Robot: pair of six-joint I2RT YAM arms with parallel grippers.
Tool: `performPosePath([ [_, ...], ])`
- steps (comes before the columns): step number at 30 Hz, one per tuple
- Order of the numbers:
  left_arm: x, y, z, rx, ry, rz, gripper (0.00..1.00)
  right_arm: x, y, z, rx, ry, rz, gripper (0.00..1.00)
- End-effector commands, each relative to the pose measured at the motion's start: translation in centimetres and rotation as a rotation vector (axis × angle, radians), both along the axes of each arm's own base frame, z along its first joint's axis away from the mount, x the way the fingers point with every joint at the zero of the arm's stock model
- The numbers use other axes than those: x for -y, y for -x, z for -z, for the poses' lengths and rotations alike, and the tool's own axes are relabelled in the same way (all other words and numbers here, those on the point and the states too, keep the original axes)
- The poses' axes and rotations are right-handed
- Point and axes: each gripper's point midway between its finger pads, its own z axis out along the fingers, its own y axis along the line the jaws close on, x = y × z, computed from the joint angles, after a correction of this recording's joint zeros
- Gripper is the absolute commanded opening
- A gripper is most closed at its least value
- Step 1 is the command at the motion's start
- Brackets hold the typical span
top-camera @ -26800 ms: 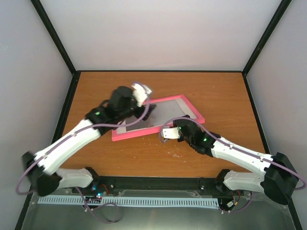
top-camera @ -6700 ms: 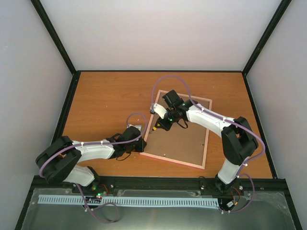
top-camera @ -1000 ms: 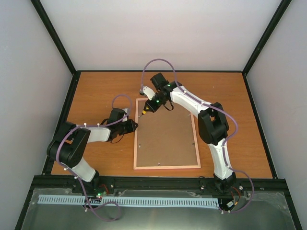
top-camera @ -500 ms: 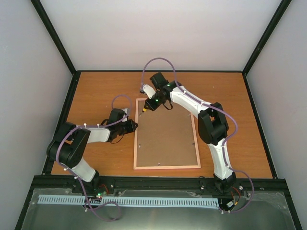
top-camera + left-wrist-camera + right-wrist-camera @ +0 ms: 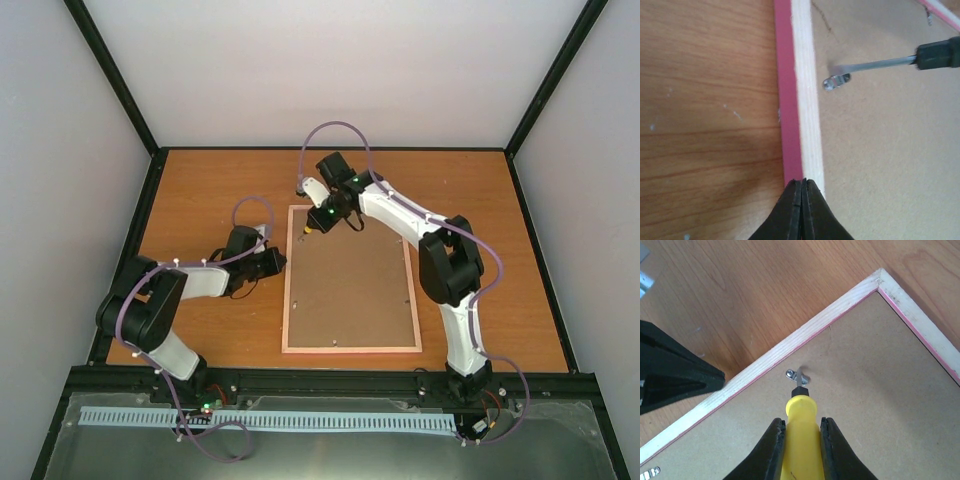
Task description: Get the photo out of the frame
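1. The frame lay face-down mid-table, the photo hidden under its backing panel.
2. The right gripper clamped the screwdriver, tip at the far-left clip. The left gripper, closed and empty, sat at the frame's left edge.
3. Next, that clip probably needed swinging aside.

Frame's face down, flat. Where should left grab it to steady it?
Probably the frame by its left rail, left gripper coming from the table side: that narrow straight edge stands proud there, while the backing panel lies flat with no lip.
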Motion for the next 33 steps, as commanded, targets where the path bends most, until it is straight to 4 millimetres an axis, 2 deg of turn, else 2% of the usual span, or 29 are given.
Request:
performPosePath([
  [1, -0.2, 1.4, 1.2, -0.055, -0.014, 0.013, 0.01, 2.2, 0.8, -0.6, 0.021, 0.070, 0.031, 0.03],
  [6, -0.3, 1.4, 1.2, -0.058, -0.017, 0.007, 0.01, 3.0, 0.9, -2.4, 0.066, 0.060, 0.048, 0.03],
  [11, -0.5, 1.4, 1.2, -0.055, -0.022, -0.003, 0.01, 4.2, 1.1, -6.1, 0.127, 0.033, 0.059, 0.03],
  [14, -0.8, 1.3, 0.8, -0.046, -0.026, -0.021, 0.03, 5.3, 2.6, -7.7, 0.140, 0.000, 0.037, 0.03],
  [16, -1.0, 1.3, 0.1, -0.024, -0.026, -0.027, 0.09, 6.0, 4.4, -8.3, 0.150, -0.034, 0.002, 0.03],
  [19, -0.8, 1.7, -2.0, 0.031, -0.032, -0.020, 0.25, 7.9, 6.8, -8.1, 0.182, -0.037, -0.020, 0.03],
  [20, -0.6, 1.8, -3.2, 0.062, -0.038, -0.014, 0.28, 8.5, 7.7, -7.9, 0.186, -0.040, -0.034, 0.03],
  [22, -0.1, 2.7, -4.5, 0.077, -0.068, 0.005, 0.32, 9.9, 9.2, -7.4, 0.205, -0.037, -0.043, 0.03],
  [25, 0.8, 5.1, -5.6, 0.053, -0.100, 0.021, 0.35, 12.5, 10.2, -6.4, 0.262, 0.013, -0.011, 0.03],
  [27, 1.5, 7.4, -5.8, 0.025, -0.105, 0.040, 0.35, 14.1, 10.4, -6.0, 0.282, 0.024, 0.021, 0.03],
  [33, 5.6, 16.5, -5.5, -0.081, -0.090, 0.274, 0.31, 16.9, 11.2, -5.0, 0.268, -0.065, 0.094, 0.03],
])
